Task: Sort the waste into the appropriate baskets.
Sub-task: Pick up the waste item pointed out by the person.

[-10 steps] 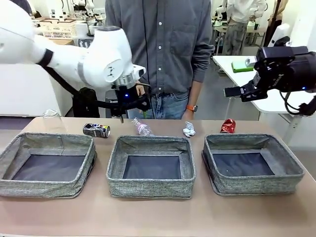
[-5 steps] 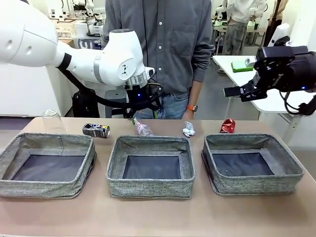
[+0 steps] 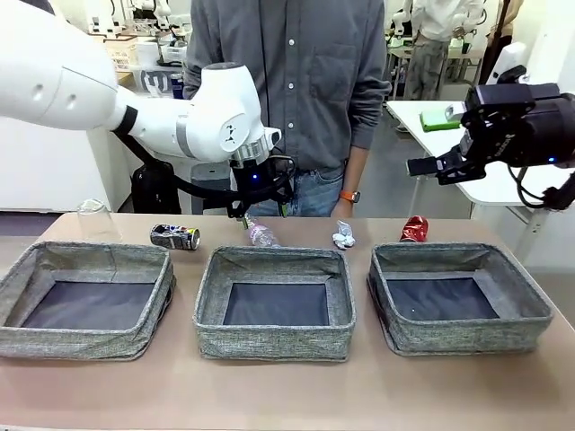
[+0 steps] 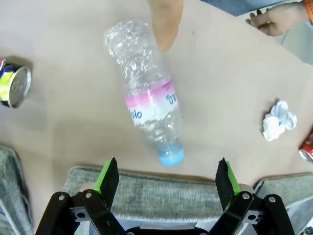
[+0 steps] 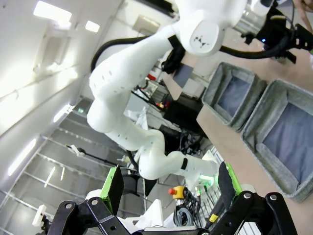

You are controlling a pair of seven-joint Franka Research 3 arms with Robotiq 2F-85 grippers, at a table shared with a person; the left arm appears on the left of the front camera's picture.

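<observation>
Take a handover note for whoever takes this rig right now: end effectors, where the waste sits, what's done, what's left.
Left end effector: open, empty, above the plastic bottle, which lies behind the middle basket.
Right end effector: open, empty, raised off to the right.
Cup, dark can, paper wad and red can also lie beyond the baskets.
Done: nothing sorted yet.
Left: all five items.

tan work table (image 3: 287, 386), matte top, lit evenly. beyond its far right corner: white side table (image 3: 418, 124) with a green item (image 3: 440, 118) lying on it. past its far edge: grey floor (image 3: 395, 184). beyond its far left corner: white panel (image 3: 45, 171), a black bag or seat (image 3: 154, 187) just beside it, boxes (image 3: 121, 54) farther back. overhead: bright ceiling lights (image 5: 51, 11).
</observation>
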